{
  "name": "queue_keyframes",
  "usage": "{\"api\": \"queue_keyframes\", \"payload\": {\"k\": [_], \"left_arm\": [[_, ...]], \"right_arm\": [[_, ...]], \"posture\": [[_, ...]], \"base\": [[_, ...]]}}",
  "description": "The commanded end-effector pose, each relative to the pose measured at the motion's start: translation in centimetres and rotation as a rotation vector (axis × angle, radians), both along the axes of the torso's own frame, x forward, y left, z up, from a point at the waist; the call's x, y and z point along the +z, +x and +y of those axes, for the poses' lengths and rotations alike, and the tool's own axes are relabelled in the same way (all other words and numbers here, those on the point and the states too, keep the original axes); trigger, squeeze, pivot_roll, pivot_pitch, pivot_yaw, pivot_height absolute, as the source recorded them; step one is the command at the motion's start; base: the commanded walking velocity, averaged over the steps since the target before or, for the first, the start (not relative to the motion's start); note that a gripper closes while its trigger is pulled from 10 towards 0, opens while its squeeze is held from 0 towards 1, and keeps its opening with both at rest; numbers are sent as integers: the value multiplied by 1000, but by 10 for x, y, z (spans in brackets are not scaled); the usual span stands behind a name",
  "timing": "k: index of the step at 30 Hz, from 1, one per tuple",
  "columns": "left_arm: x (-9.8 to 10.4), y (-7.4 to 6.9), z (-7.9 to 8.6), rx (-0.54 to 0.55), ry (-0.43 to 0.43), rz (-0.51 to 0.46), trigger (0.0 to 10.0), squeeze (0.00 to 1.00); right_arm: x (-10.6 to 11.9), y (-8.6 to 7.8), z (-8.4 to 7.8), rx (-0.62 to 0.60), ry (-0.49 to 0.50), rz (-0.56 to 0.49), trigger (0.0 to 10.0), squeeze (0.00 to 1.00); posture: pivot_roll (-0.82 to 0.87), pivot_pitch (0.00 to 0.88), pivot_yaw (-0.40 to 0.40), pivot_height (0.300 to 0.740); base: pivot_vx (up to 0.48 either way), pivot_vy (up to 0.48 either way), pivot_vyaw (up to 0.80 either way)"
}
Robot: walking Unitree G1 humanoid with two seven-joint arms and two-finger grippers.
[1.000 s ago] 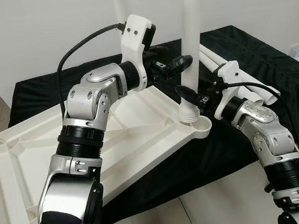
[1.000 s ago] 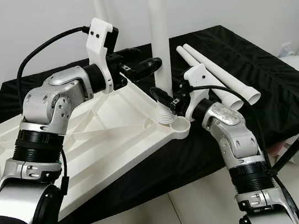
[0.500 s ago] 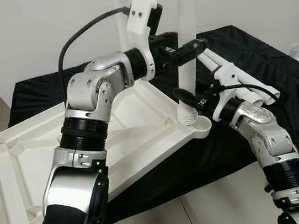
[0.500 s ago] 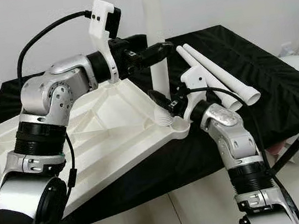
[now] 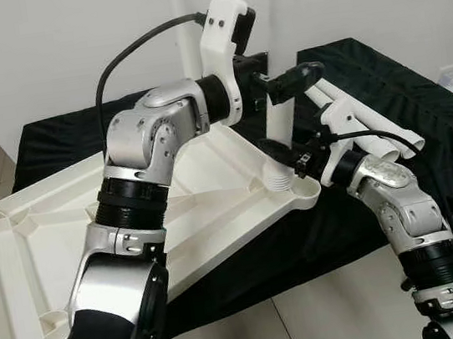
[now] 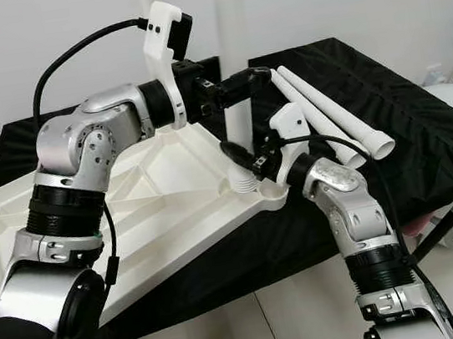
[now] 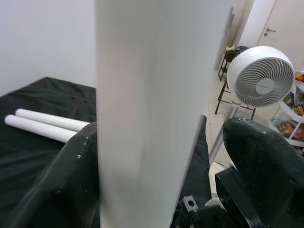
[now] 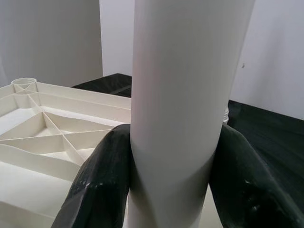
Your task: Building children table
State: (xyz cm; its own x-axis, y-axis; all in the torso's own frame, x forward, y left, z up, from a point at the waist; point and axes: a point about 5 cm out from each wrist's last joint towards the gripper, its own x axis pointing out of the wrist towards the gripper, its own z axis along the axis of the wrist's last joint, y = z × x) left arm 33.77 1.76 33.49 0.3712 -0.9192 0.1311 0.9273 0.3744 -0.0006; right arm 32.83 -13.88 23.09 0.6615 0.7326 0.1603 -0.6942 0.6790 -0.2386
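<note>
at tabletop corner socket, smooth white leg [image 5: 281, 120] upright; left hand [image 5: 302, 77] open around it and right hand [image 5: 281, 152] clamping it.

bright, even indoor light with soft shadows; head views sharp, close wrist views slightly blurred.
</note>
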Motion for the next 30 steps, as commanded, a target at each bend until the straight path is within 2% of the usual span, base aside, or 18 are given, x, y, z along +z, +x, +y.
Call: {"api": "queue_keyframes", "payload": {"k": [1,8,9,10,11,12,24,30], "left_arm": [[-1,-2,-7,-24,20,10,10000,0],[1,1,-8,7,15,8,10000,0],[2,2,-8,15,8,6,8824,0],[2,2,-8,15,8,6,8824,0],[4,3,-7,23,-2,6,3569,0],[6,4,-5,31,-18,4,0,0],[9,4,-3,37,-49,-2,0,0],[12,7,3,74,-62,-9,0,0]], "right_arm": [[2,-3,7,42,-9,-18,10000,0],[2,-4,10,60,-16,-19,10000,0],[1,-4,11,61,-17,-18,10000,0],[1,-4,11,61,-17,-18,10000,0],[1,-4,11,61,-18,-17,10000,0],[0,-4,11,60,-18,-16,10000,0],[-1,-5,10,51,-7,-5,10000,0],[1,-2,6,18,36,17,10000,0]], "posture": [[-110,29,25,740],[-106,22,24,740],[-108,21,25,740],[-108,21,25,740],[-109,19,25,740],[-109,18,26,740],[-111,16,26,740],[-104,40,23,740]], "base": [[0,0,0],[0,0,0],[0,0,0],[0,0,0],[0,0,0],[0,0,0],[0,0,0],[0,0,0]]}}
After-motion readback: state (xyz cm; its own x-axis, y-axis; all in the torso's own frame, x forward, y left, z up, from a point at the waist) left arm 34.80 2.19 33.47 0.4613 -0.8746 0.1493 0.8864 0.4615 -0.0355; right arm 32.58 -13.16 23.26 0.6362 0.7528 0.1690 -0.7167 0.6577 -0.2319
